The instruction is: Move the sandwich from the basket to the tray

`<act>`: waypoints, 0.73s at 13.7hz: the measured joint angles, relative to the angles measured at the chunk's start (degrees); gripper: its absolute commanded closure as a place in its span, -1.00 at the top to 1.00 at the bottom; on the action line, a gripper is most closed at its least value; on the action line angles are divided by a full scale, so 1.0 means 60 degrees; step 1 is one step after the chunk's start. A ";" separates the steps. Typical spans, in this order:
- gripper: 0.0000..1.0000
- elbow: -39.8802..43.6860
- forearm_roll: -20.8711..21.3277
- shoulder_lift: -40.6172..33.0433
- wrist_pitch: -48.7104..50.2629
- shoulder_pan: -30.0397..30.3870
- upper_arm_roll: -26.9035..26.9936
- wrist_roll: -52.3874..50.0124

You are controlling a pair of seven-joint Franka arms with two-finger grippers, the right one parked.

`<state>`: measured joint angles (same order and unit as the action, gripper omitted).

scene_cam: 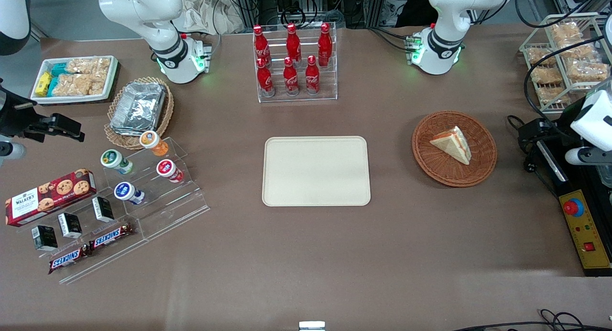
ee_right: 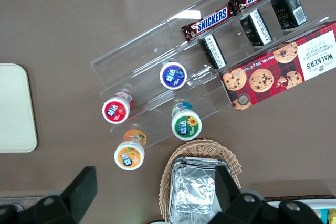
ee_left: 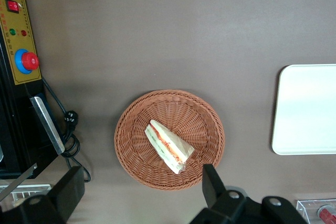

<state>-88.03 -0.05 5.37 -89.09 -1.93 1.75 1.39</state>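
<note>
Sandwich (scene_cam: 453, 144) lying in basket (scene_cam: 483, 166), right of frame centre; tray (scene_cam: 316, 171) bare at centre. Gripper (ee_left: 139, 195) apparently high above basket, fingers (ee_left: 211, 183) spread, grasping nothing.

the round reddish-brown woven wicker basket (scene_cam: 454, 148) had a rough, ribbed weave, and the triangular white-bread sandwich (scene_cam: 452, 144) in it looked soft and matt. the flat cream-beige rectangular tray (scene_cam: 316, 171) was smooth and matt, like moulded plastic. the brown table top (scene_cam: 306, 254) was smooth with a dull sheen. the black two-finger gripper (ee_left: 137, 188) of the left arm, hanging above the basket, looked like matt black plastic, its fingers spread wide. the clear acrylic bottle rack (scene_cam: 296, 63) was glossy, and the crinkled foil containers (scene_cam: 138, 106) shone like metal.
</note>
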 measured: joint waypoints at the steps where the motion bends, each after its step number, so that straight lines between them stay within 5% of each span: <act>1: 1.00 0.0000 0.0000 0.0000 0.0000 0.0000 0.0000 0.0000; 10: 1.00 0.0001 -0.0001 -0.0001 0.0096 -0.0005 -0.0031 -0.0001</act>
<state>-88.03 -0.06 5.36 -88.51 -1.96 1.56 1.38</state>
